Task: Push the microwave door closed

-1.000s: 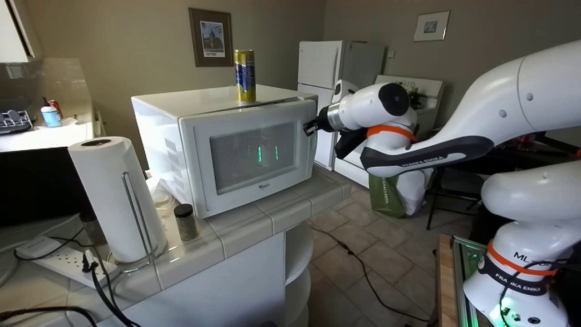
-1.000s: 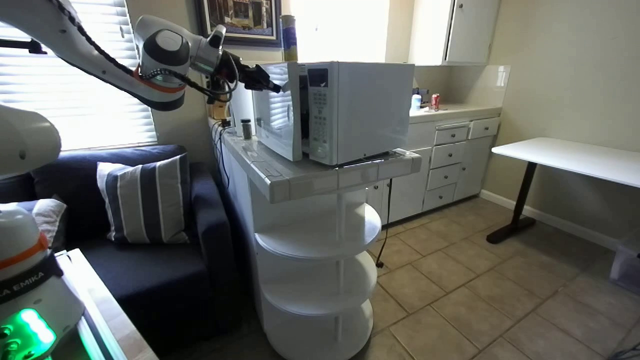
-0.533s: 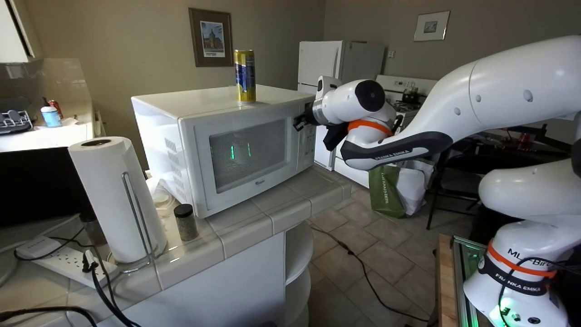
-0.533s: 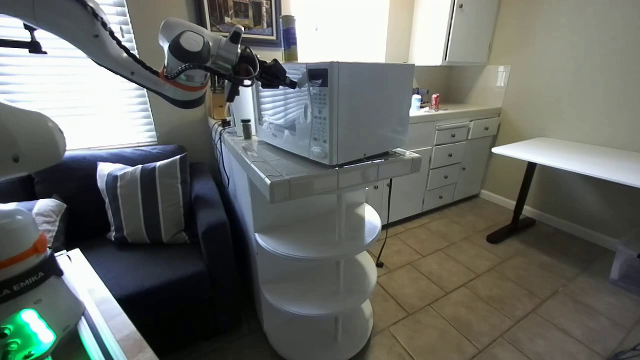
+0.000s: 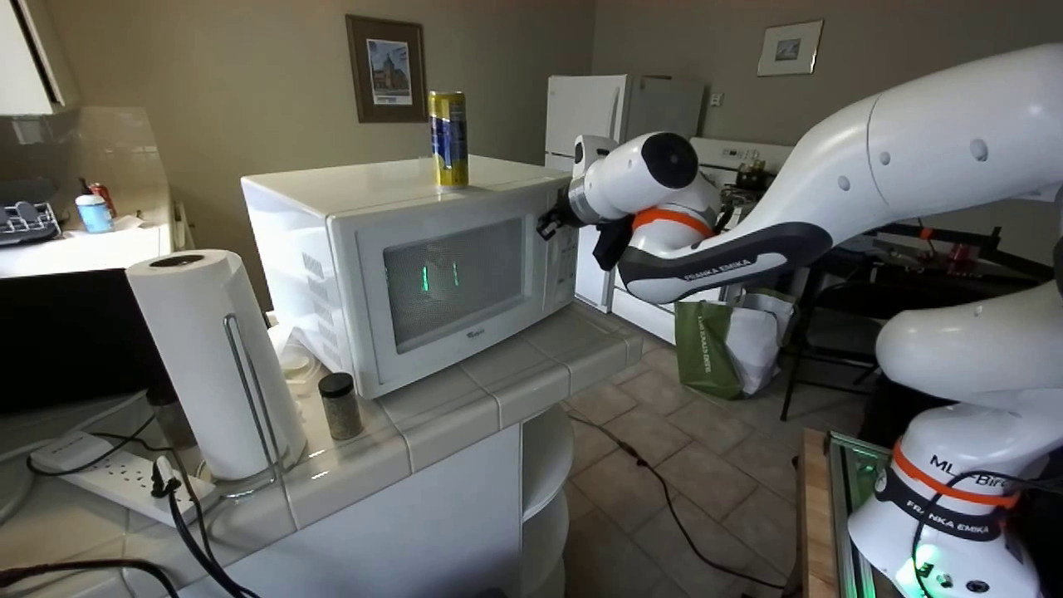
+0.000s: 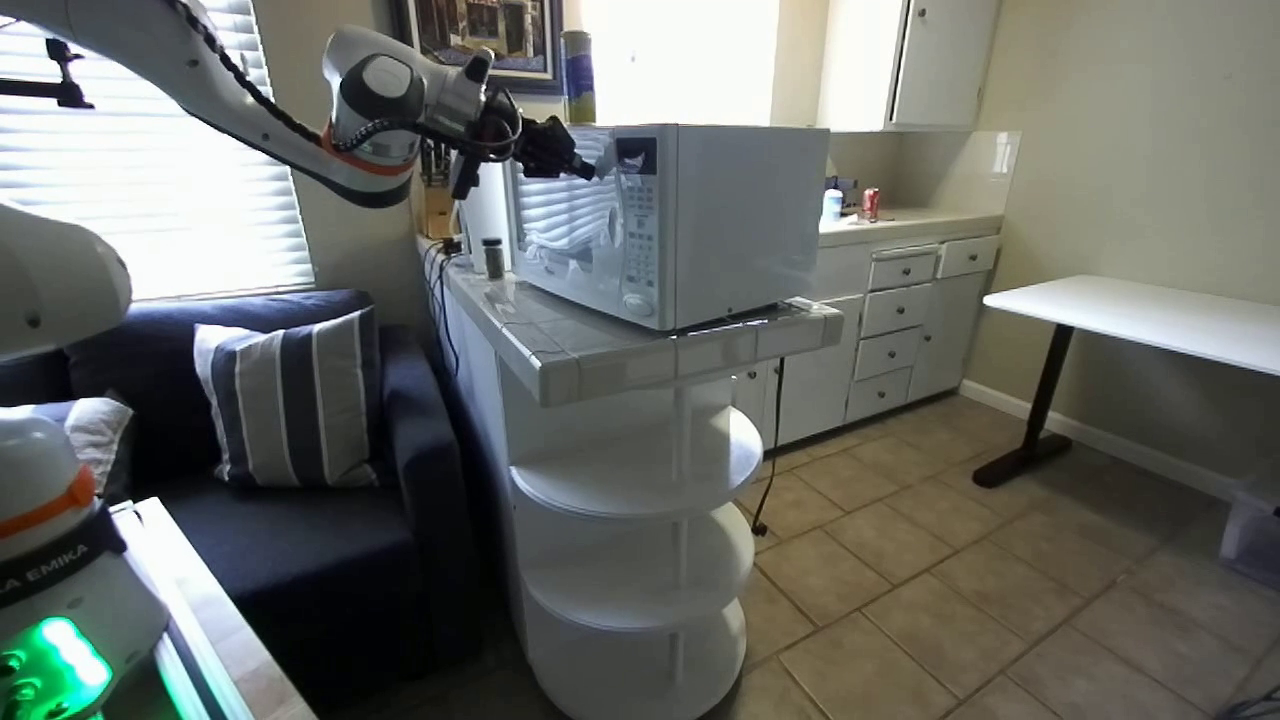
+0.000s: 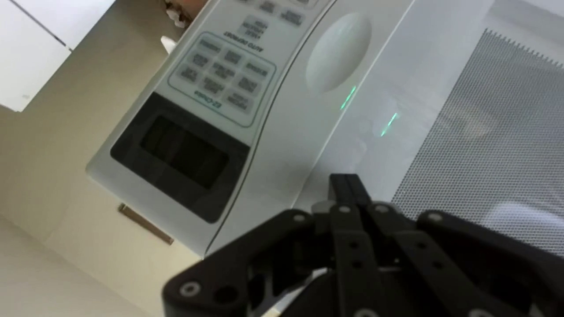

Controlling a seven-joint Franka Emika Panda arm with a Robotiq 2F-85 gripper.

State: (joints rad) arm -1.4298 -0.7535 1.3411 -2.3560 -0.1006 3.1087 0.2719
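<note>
The white microwave (image 5: 390, 184) stands on the tiled counter; its side faces an exterior view (image 6: 750, 220). The microwave door (image 5: 453, 286), a white panel with a greyish window, sits flush with the microwave's front in both exterior views. In the wrist view the door (image 7: 480, 145) meets the control panel (image 7: 216, 79) along a thin seam. My gripper (image 5: 546, 226) is shut and empty, at the upper part of the door's handle side. In the wrist view the gripper (image 7: 345, 178) has its fingertips together in front of the door frame. I cannot tell whether they touch the door.
A yellow and blue can (image 5: 448, 137) stands on top of the microwave near its front edge. A paper towel roll (image 5: 216, 365) and a small jar (image 5: 340, 407) stand beside it. The counter's edge (image 6: 690, 350) runs close under the microwave.
The door has swung from partly open to flush with the front as my gripper moved toward the microwave. In the last half second the arm links shifted slightly; the fingertips stayed nearly in place.
</note>
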